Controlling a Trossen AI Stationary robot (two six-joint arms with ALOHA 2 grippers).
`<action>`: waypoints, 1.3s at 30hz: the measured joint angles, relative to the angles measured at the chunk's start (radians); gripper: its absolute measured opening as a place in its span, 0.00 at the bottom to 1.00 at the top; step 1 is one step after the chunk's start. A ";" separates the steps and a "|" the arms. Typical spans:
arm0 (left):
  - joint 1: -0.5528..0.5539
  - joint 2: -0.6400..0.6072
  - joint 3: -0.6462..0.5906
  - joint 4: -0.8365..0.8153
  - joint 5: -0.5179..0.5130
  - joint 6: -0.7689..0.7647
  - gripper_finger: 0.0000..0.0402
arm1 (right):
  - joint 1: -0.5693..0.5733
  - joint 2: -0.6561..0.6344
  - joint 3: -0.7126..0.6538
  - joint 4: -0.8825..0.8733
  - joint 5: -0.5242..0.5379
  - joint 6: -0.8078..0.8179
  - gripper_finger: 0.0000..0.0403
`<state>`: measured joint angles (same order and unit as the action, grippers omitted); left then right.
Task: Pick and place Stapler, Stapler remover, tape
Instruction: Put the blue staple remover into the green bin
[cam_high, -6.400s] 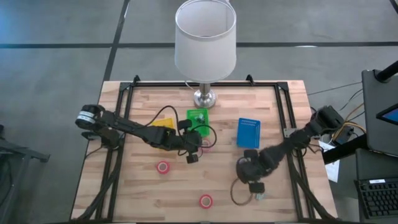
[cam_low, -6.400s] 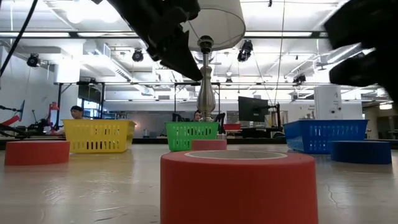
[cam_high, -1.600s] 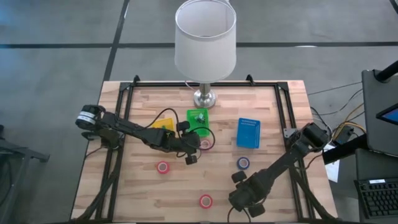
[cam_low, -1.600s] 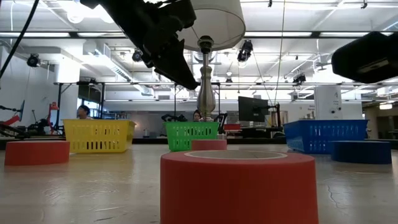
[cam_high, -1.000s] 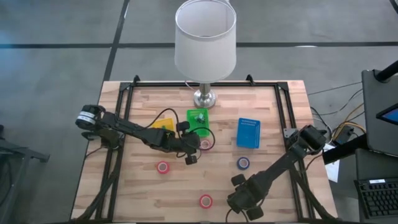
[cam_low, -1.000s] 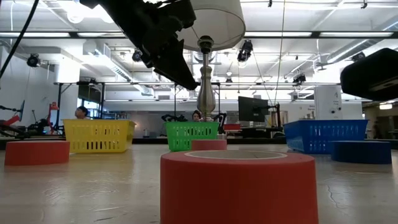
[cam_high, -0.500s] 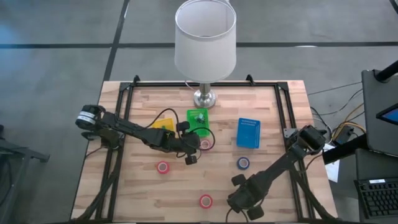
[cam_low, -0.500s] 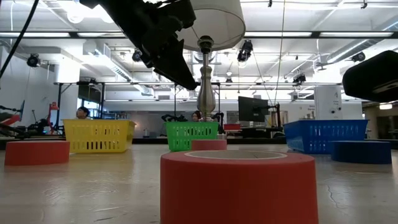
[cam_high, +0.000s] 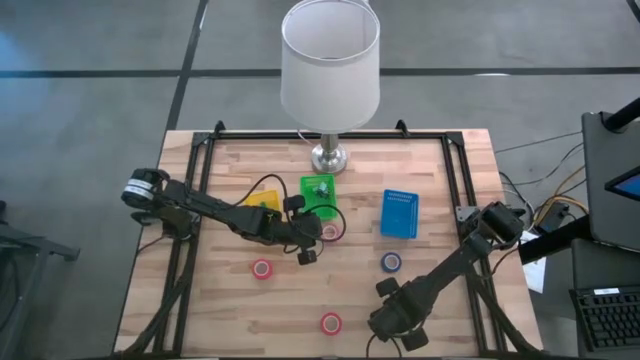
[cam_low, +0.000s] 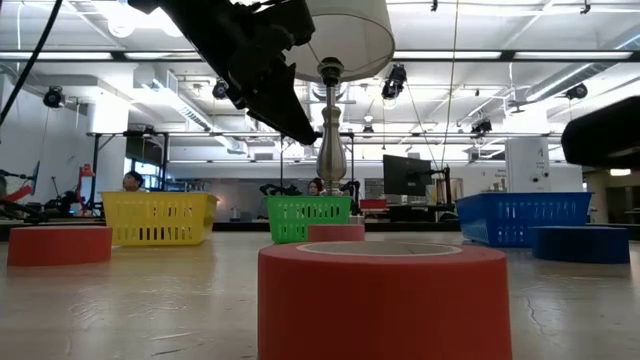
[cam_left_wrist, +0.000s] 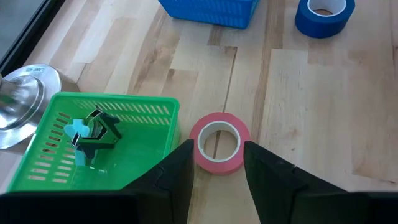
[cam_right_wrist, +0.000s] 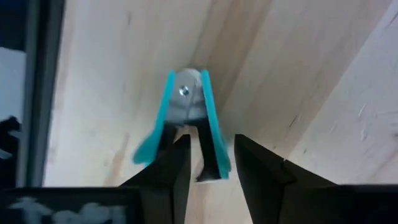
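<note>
- Stapler remover (cam_right_wrist: 186, 118), teal-winged, lies on the table (cam_high: 430, 180) near its front edge, well in front of the blue basket (cam_high: 399, 213).
- Right pincer (cam_right_wrist: 210, 165), spread, straddles one remover wing without pinching it.
- Left pincer (cam_left_wrist: 217, 163), spread, hovers over a red tape roll (cam_left_wrist: 219, 142) beside the green basket (cam_left_wrist: 149, 134).

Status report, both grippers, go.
Left gripper open, poised at pink tape beside green tray. Right gripper over staple remover, front right. Nothing in the way.
</note>
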<state>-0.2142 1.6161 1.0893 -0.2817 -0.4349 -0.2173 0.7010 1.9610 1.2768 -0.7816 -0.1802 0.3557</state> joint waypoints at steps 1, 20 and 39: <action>0.000 0.000 0.000 0.000 0.000 0.000 0.35 | 0.000 0.000 -0.005 0.000 0.003 -0.013 0.31; -0.002 -0.001 0.000 -0.001 0.000 0.006 0.35 | -0.037 -0.040 -0.017 0.019 0.033 -0.021 0.14; -0.004 -0.014 0.000 -0.212 0.019 -0.014 0.35 | -0.558 -0.166 -0.019 0.260 0.738 -0.489 0.17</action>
<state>-0.2180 1.6016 1.0893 -0.4938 -0.4158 -0.2316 0.1433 1.7946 1.2581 -0.5214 0.5580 -0.1330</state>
